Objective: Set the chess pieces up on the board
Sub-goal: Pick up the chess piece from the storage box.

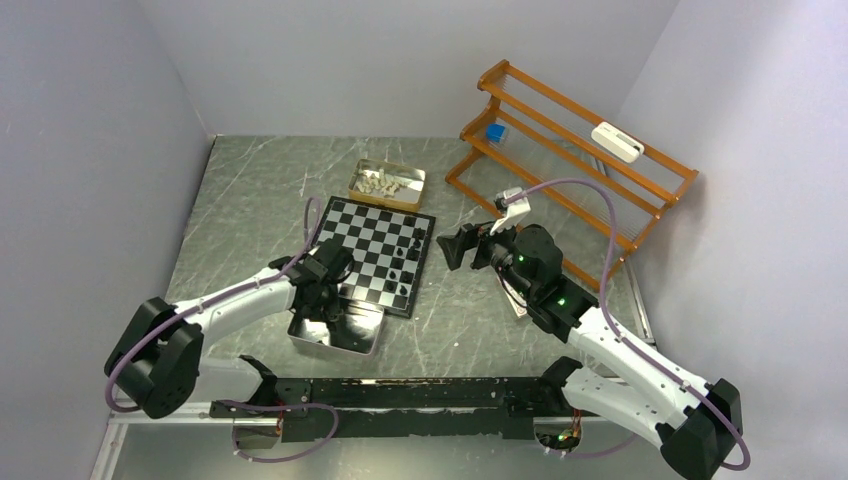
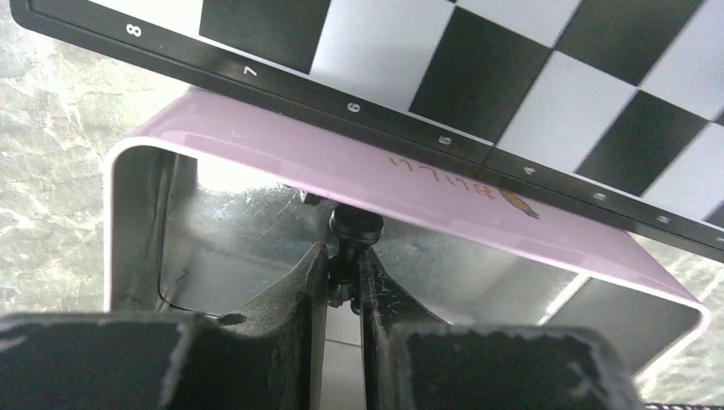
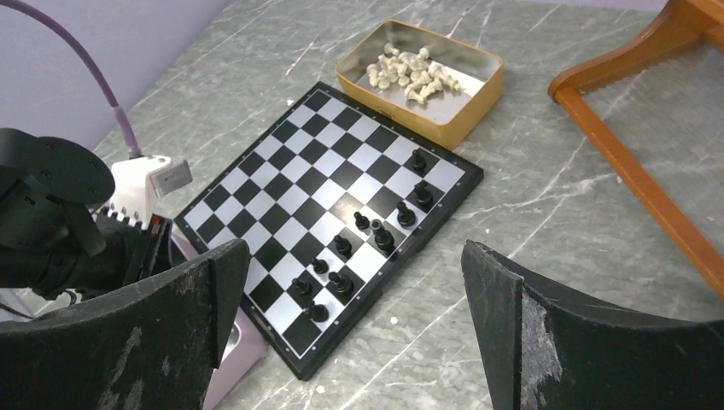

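**Black piece clamped over the tray, right jaws wide apart**

The board [image 1: 372, 248] lay flat near the middle of the overhead frame, turned slightly, on the grey marbled desk [image 1: 250, 190]. In the right wrist view, a loose row of black pieces [image 3: 382, 237] stood upright along the board's right-hand side, running from its far corner down toward its near corner. The other squares were bare. The cream pieces [image 3: 410, 73] lay heaped in a gold tin [image 3: 478, 96] just beyond the board's far edge, at the top centre of that view.

One more black piece [image 2: 354, 224] sat at the centre of the left wrist view. The left jaws were clamped on its lower part, and its rounded top stood clear above the fingertips [image 2: 314, 272]. Piece and jaws hung inside a metal tray [image 2: 137, 222]. The tray's pink rim lay right against the board's numbered border, though I could not tell whether the board overlapped it. From overhead, the left arm [image 1: 240, 298] reached in from the lower left to that tray, which sat at the board's lower left edge.

The right arm [image 1: 600, 340] came in from the lower right. Its jaws stood wide apart and empty, well above the desk, just right of the board and pointing at it.

An orange wooden rack [image 1: 600, 170] filled the upper right, with a small blue object [image 1: 495, 131] and a white one [image 1: 615, 141] on its shelves.
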